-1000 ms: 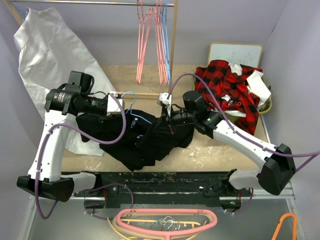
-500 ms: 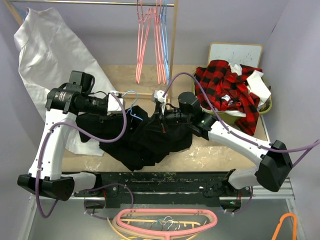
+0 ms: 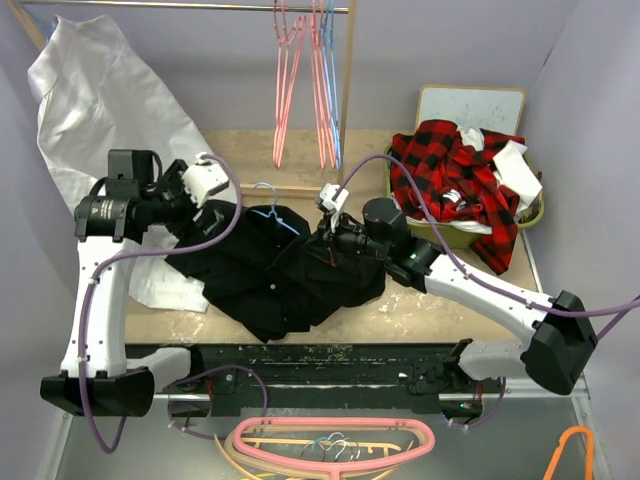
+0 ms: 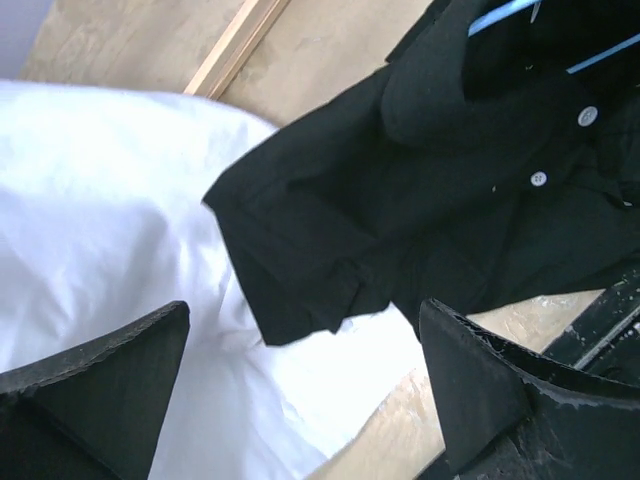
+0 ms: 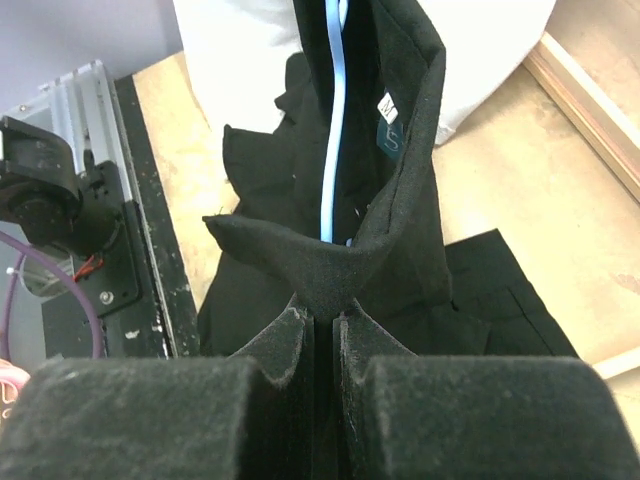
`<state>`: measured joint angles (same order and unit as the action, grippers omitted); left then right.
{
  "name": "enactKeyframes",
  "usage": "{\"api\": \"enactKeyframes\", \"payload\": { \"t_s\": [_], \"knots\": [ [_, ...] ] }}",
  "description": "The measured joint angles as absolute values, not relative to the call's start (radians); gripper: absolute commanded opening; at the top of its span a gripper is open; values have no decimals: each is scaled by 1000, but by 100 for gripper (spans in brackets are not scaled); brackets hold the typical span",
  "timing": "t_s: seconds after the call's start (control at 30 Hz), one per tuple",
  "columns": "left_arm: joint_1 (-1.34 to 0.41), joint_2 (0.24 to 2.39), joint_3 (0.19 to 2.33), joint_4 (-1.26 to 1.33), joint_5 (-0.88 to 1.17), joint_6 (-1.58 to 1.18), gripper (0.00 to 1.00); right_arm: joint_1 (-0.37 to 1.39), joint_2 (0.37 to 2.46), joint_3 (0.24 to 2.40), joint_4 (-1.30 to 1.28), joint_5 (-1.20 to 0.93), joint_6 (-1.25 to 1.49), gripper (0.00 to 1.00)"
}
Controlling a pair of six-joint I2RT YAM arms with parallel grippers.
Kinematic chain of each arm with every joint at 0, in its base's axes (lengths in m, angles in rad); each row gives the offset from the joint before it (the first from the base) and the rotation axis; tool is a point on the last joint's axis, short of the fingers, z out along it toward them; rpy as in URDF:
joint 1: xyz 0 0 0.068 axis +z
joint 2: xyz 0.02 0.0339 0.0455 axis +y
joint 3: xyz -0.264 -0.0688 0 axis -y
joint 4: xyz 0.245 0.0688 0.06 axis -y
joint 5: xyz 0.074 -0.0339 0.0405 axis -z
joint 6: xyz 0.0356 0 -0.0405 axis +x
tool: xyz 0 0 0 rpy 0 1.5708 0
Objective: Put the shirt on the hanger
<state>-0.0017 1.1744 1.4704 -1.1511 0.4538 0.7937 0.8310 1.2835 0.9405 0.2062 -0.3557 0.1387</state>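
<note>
The shirt [image 3: 270, 285] is lying crumpled at the middle of the worktop [image 3: 420, 308], with the hanger [image 5: 329, 150] already running inside its collar and the hook poking out toward twelve o'clock. Your right tool [image 5: 322, 330] is pinching a fold of the collar, pads pressed together on it. It is probably lifting the cloth so the wire shoulder can slide under (that wrist view is showing the blue wire inside the fabric). Your left tool [image 4: 300, 370] is hovering spread and empty at the shirt's ten o'clock. Its view is revealing a sleeve end overlapping the white cloth [image 4: 100, 220].
</note>
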Motion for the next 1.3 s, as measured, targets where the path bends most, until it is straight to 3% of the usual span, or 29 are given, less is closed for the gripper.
{"api": "enactKeyframes", "payload": {
  "t_s": [0.1,0.23,0.33,0.5,0.63,0.77,0.87,1.3],
  "knots": [
    [-2,1147,1525,-1196,390,738,99,838,1286,950,155,-357,107,0],
    [5,1147,1761,-1224,296,657,99,892,1336,1069,46,-368,32,0],
    [31,1143,1958,-1180,179,609,99,944,1417,1243,-31,-384,-30,0],
    [64,1139,2128,-971,-195,563,99,990,1691,1771,-214,-245,-36,0],
    [108,1187,2116,-612,-636,485,99,985,1760,1930,-191,19,22,0],
    [118,1253,2098,-445,-867,401,99,980,1810,2084,-219,230,65,0],
    [118,1273,2051,-402,-945,371,99,979,1879,2230,-190,361,80,0],
    [118,1132,1865,-262,-1027,333,99,944,1937,2236,-62,499,31,0]
  ]
}}
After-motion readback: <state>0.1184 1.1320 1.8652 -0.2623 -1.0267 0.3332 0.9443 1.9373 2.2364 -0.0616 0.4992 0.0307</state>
